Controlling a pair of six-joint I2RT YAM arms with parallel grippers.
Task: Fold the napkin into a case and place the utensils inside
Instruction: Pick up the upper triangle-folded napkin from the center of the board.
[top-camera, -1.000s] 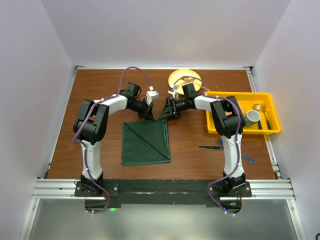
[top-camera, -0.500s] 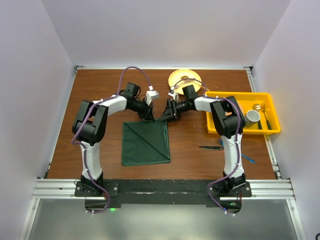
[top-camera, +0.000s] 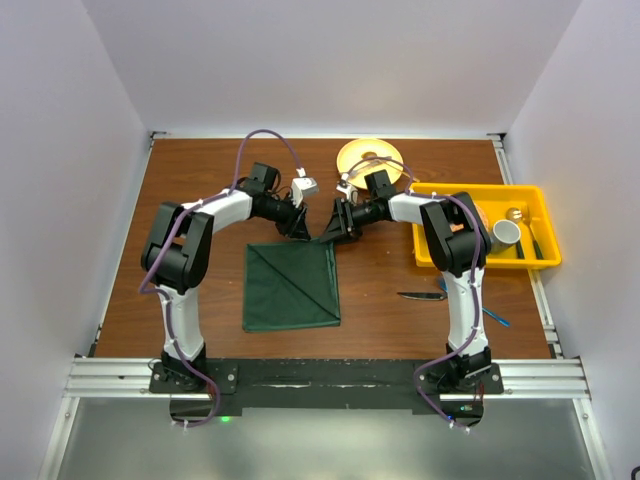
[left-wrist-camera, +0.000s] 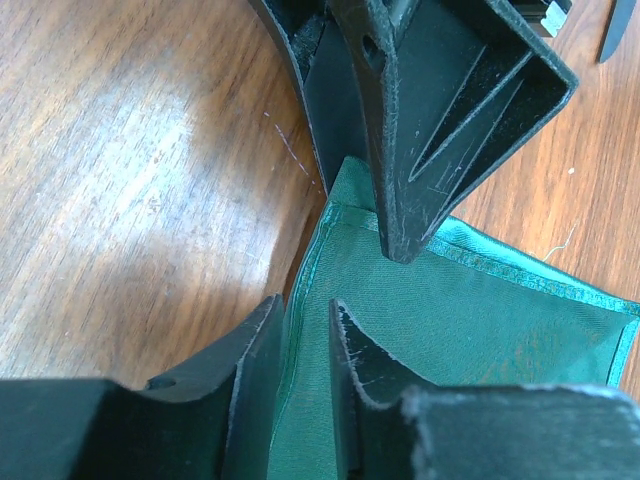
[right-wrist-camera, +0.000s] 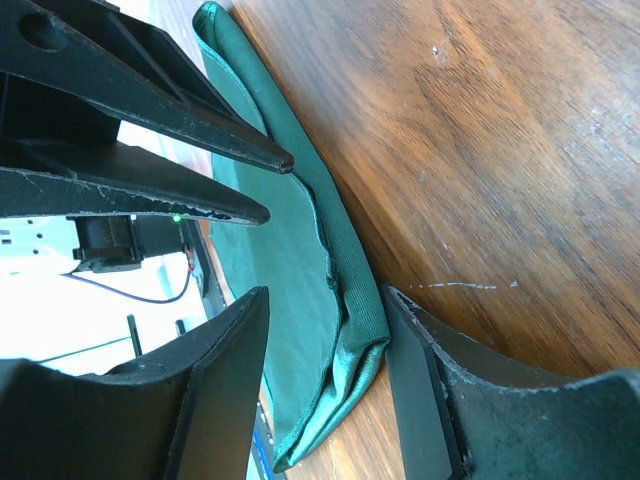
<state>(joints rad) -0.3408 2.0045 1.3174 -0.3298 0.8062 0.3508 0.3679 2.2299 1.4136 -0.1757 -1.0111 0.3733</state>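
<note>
The dark green napkin (top-camera: 290, 285) lies folded in a flat rectangle on the brown table, a diagonal crease across it. Both grippers meet at its far right corner. My left gripper (top-camera: 300, 229) (left-wrist-camera: 305, 303) is open a little, its fingers either side of the napkin's hem (left-wrist-camera: 300, 280) without pinching it. My right gripper (top-camera: 334, 226) (right-wrist-camera: 325, 295) is open wider, straddling the bunched folded corner (right-wrist-camera: 362, 330). The knife (top-camera: 420, 296) and the blue fork (top-camera: 495, 318) lie on the table to the right of the napkin, near the right arm.
A yellow plate (top-camera: 370, 157) sits at the back, just behind the right wrist. A yellow bin (top-camera: 535, 205) on the right holds a cup (top-camera: 506, 234) and metal cutlery. White walls close in the table on three sides.
My left gripper's jaws have parted from shut, letting go of the napkin's edge. The right gripper's jaws have narrowed slightly. The napkin lies as before.
</note>
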